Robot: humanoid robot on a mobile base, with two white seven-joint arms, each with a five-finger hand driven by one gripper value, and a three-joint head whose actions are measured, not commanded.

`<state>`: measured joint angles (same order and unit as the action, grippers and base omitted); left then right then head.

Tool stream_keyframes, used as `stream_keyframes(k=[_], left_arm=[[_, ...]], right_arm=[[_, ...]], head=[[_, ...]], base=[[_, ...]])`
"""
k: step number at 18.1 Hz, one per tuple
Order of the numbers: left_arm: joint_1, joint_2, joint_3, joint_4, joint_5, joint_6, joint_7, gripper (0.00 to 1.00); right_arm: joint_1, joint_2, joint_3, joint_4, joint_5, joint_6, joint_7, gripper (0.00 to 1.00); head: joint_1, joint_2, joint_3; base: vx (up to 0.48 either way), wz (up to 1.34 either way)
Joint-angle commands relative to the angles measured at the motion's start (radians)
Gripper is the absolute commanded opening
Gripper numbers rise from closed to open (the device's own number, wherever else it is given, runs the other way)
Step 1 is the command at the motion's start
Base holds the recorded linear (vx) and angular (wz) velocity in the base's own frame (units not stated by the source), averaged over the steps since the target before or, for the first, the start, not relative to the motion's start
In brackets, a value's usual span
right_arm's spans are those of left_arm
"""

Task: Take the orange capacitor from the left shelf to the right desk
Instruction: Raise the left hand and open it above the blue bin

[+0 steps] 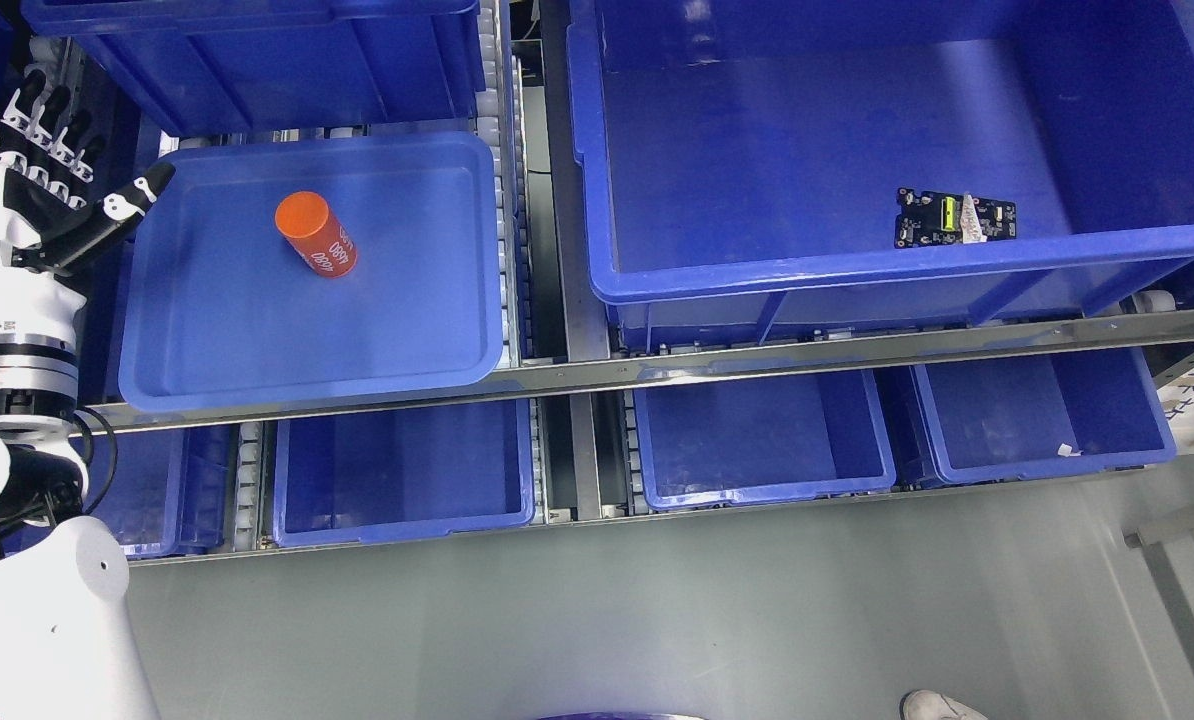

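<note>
An orange capacitor, a short cylinder with white print on its side, stands upright in a shallow blue tray on the upper shelf at the left. My left hand is raised at the tray's left edge, fingers spread and holding nothing. Its thumb reaches over the tray's left rim. The hand is well to the left of the capacitor and apart from it. My right arm is out of view.
A large blue bin at the right holds a small black circuit board. Several blue bins sit on the lower shelf. A metal shelf rail runs across. Grey floor lies below, with a shoe tip at the bottom edge.
</note>
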<state>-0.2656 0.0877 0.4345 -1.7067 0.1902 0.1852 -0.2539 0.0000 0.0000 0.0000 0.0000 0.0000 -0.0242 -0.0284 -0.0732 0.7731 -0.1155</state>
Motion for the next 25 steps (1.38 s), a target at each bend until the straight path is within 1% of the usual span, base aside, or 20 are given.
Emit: stream_keyframes(k=[1, 4, 6, 8, 9, 10, 12, 13, 15, 19, 22, 23, 25], left_arm=[[0.005, 0.014, 0.024, 0.009, 0.000, 0.000, 0.001, 1.00], [0.008, 0.029, 0.026, 0.015, 0.000, 0.000, 0.001, 1.00], [0.009, 0.064, 0.026, 0.016, 0.000, -0.001, -0.002, 1.00], [0.013, 0.124, 0.026, 0.025, 0.000, -0.056, -0.040, 1.00], [0.026, 0.154, 0.026, 0.029, 0.000, -0.102, -0.089, 1.00], [0.057, 0.190, 0.026, 0.038, 0.000, -0.159, -0.166, 1.00], [0.107, 0.239, 0.027, 0.055, 0.000, -0.237, -0.304, 1.00], [0.135, 0.251, 0.030, 0.065, 0.000, -0.266, -0.352, 1.00], [0.176, 0.273, 0.042, 0.088, 0.000, -0.320, -0.406, 1.00], [0.197, 0.291, 0.055, 0.134, 0.000, -0.332, -0.436, 1.00], [0.181, 0.293, 0.027, 0.159, -0.002, -0.332, -0.495, 0.98], [0.174, 0.302, 0.018, 0.173, -0.002, -0.332, -0.505, 0.98], [0.154, 0.348, -0.017, 0.200, -0.002, -0.331, -0.510, 0.98]], right_arm=[[0.020, -0.017, -0.012, -0.017, 0.005, 0.000, -0.001, 1.00], [0.020, -0.017, -0.012, -0.017, 0.005, 0.000, -0.001, 1.00], [0.020, -0.017, -0.012, -0.017, 0.005, 0.000, -0.001, 1.00], [0.020, -0.017, -0.012, -0.017, 0.005, 0.000, -0.001, 1.00], [0.020, -0.017, -0.012, -0.017, 0.005, 0.000, -0.001, 1.00], [0.020, -0.017, -0.012, -0.017, 0.005, 0.000, -0.001, 1.00], [0.020, -0.017, -0.012, -0.017, 0.005, 0.001, -0.001, 1.00], [0.020, -0.017, -0.012, -0.017, 0.005, 0.000, -0.001, 1.00], [0.020, -0.017, -0.012, -0.017, 0.005, 0.000, -0.001, 1.00], [0.020, -0.017, -0.012, -0.017, 0.005, 0.000, -0.001, 1.00], [0.020, -0.017, -0.012, -0.017, 0.005, 0.000, -0.001, 1.00], [0.020, -0.017, -0.012, -0.017, 0.005, 0.000, -0.001, 1.00], [0.020, -0.017, -0.012, -0.017, 0.005, 0.000, -0.001, 1.00]], head=[[0.0000, 0.000, 0.000], [0.0000, 0.000, 0.000], [0.0000, 0.000, 0.000], [0.0000, 0.000, 0.000], [0.0000, 0.000, 0.000], [0.0000, 0.000, 0.000], [0.0000, 0.000, 0.000], [0.0000, 0.000, 0.000], [0.0000, 0.000, 0.000], [0.0000, 0.000, 0.000], [0.0000, 0.000, 0.000], [0.0000, 0.000, 0.000], [0.0000, 0.000, 0.000]], base=[[0.000, 0.00], [0.000, 0.00], [0.000, 0.00], [0.000, 0.00], [0.000, 0.00], [0.000, 0.00], [0.000, 0.00], [0.000, 0.00], [0.000, 0.00], [0.000, 0.00], [0.000, 0.00], [0.000, 0.00], [0.000, 0.00]])
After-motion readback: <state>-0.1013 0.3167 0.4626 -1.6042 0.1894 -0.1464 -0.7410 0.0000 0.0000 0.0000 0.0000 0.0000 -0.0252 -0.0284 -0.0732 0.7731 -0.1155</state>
